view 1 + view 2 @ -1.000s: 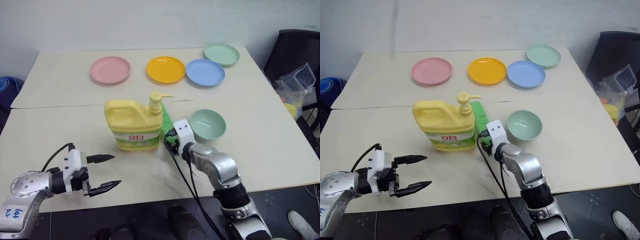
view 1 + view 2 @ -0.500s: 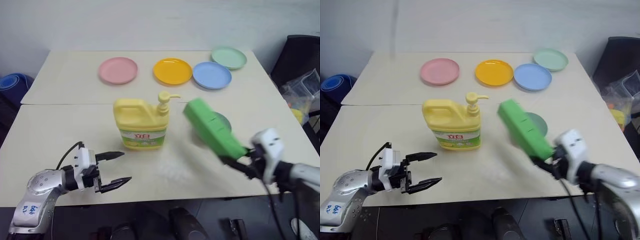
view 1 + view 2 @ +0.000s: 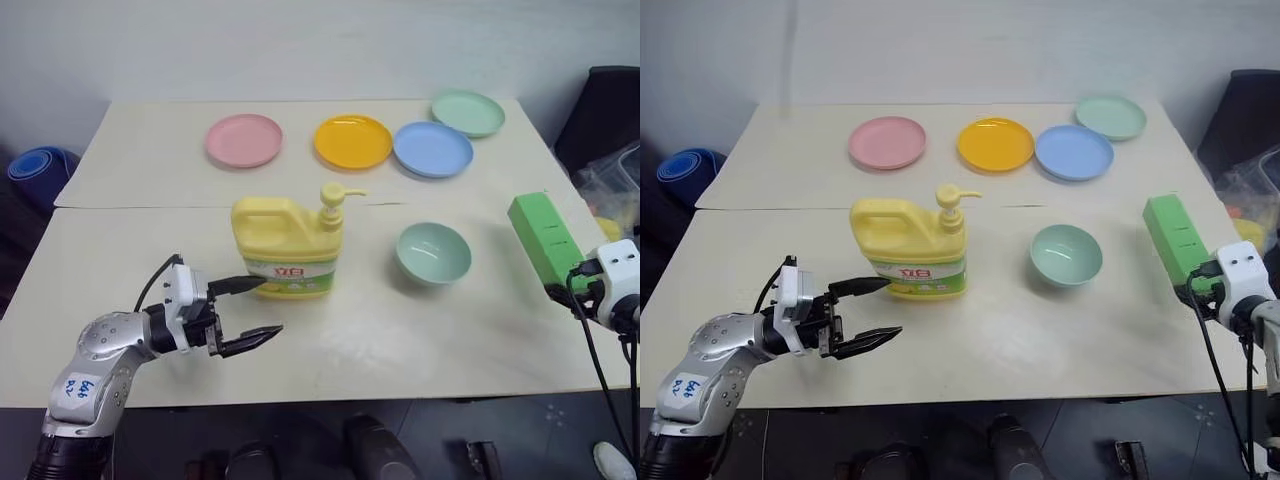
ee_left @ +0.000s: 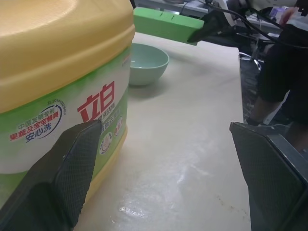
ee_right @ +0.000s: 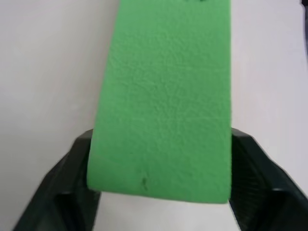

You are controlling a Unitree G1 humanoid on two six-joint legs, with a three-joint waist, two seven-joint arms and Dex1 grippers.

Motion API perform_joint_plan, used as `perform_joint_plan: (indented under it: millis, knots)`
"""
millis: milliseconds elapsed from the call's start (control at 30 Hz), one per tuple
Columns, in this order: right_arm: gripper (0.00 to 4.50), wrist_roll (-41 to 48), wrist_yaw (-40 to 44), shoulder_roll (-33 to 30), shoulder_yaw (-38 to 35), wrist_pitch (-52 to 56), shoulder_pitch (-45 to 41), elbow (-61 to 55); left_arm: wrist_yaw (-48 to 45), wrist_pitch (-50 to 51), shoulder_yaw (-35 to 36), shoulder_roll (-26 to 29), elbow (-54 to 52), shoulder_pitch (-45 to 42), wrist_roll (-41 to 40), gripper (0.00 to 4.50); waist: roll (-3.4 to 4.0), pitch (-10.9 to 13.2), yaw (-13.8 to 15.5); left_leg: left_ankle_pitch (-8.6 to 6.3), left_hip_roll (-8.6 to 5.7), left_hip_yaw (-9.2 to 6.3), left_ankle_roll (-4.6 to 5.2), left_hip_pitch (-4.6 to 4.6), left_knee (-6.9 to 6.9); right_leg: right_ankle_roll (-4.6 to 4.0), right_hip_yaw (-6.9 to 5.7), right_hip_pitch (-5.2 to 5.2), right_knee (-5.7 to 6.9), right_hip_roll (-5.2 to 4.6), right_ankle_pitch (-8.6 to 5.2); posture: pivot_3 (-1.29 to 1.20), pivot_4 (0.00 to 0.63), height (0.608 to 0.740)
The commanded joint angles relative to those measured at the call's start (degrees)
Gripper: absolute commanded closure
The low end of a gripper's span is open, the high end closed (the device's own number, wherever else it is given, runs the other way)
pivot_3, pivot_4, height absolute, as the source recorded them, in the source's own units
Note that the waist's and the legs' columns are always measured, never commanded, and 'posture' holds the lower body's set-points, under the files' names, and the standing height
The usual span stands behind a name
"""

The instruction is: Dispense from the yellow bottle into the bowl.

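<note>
Yellow bottle [image 3: 288,247] upright at mid-table [image 3: 480,330], bowl [image 3: 432,253] beside its pump side; the open left pincer [image 3: 247,313], just short of the bottle's base, is nearer than the right pincer [image 5: 159,192], whose fingers flank a green block [image 3: 545,240].

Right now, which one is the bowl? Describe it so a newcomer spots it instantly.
On the near half of the table, right of the yellow bottle, stands the bowl. It is deep, round and pale mint green, unlike the flat plates in a row at the far edge.
</note>
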Motion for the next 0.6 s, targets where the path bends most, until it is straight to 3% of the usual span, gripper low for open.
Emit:
perform_joint_plan:
  millis: [33,200,367,467,600]
  knots:
    - [0.04,1.6,4.3,-3.8,-4.5,-5.0,2.6,-3.4,-0.1,0.2,1.6,0.7,-0.1,0.0,-1.4,0.00,0.03,0.0,0.2,0.00,-0.01,-0.01,0.00,-0.02,0.00,0.00,0.00,0.00,0.00,-0.01,0.00,0.00,0.150,0.740]
    - [0.04,8.7,14.0,-6.3,-8.8,-2.5,9.0,-15.3,-1.1,1.6,2.3,1.7,-0.7,1.3,-2.5,0.00,0.02,0.0,0.3,-0.03,-0.01,-0.09,0.05,-0.11,0.01,0.05,-0.02,0.07,-0.02,-0.03,0.02,0.00,0.150,0.740]
    - [0.04,19.1,15.5,-1.1,-1.0,5.3,8.5,-36.7,-0.6,0.6,2.2,1.3,-0.8,2.0,-1.6,0.00,-0.02,0.0,-0.1,-0.03,0.09,-0.38,0.03,-0.08,0.10,0.06,-0.02,0.11,0.08,0.14,0.03,0.00,0.150,0.740]
    - [0.04,11.8,9.7,4.8,12.3,3.6,1.2,-38.4,-0.2,0.8,2.3,1.4,-2.1,3.1,-1.6,0.00,-0.16,0.0,0.0,-0.04,0.06,-0.62,0.02,-0.15,0.14,0.06,-0.19,0.10,0.10,0.06,0.03,0.00,0.150,0.740]
    - [0.04,5.2,6.1,8.7,19.0,0.6,-4.7,-30.8,0.0,1.0,2.6,1.9,-2.6,3.7,-1.7,0.00,-0.13,0.1,0.9,-0.04,-0.09,-1.02,0.02,-0.20,0.24,0.06,-0.29,0.01,0.18,-0.16,0.03,0.00,0.150,0.740]
